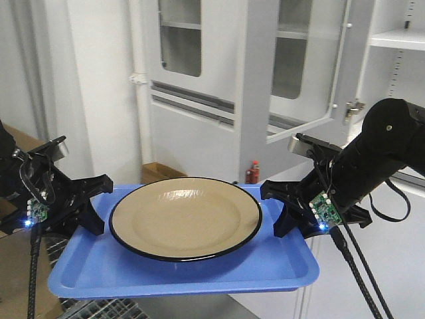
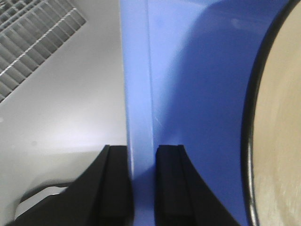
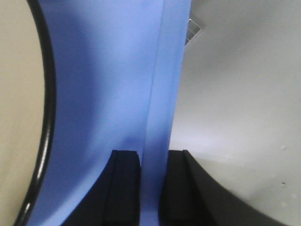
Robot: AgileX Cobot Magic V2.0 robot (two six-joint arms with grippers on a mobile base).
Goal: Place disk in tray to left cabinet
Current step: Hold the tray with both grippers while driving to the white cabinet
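Note:
The tan disk [image 1: 186, 216] with a thin black rim lies flat in the middle of the bright blue tray [image 1: 99, 272], which hangs in the air between my two arms. My left gripper [image 1: 93, 203] is shut on the tray's left rim [image 2: 140, 117]; the disk's edge [image 2: 277, 132] shows at the right of that view. My right gripper [image 1: 279, 206] is shut on the tray's right rim [image 3: 160, 108]; the disk [image 3: 19, 103] shows at the left there. White-grey cabinets fill the background; a shelf with a perforated rail [image 1: 398, 40] shows at the upper right.
A glazed cabinet door [image 1: 305, 66] stands ajar behind the tray. A small red bottle [image 1: 252, 173] stands behind the tray. A metal grille [image 1: 99, 309] lies below the tray, also in the left wrist view [image 2: 33, 42]. A brown box [image 1: 159, 174] sits low behind.

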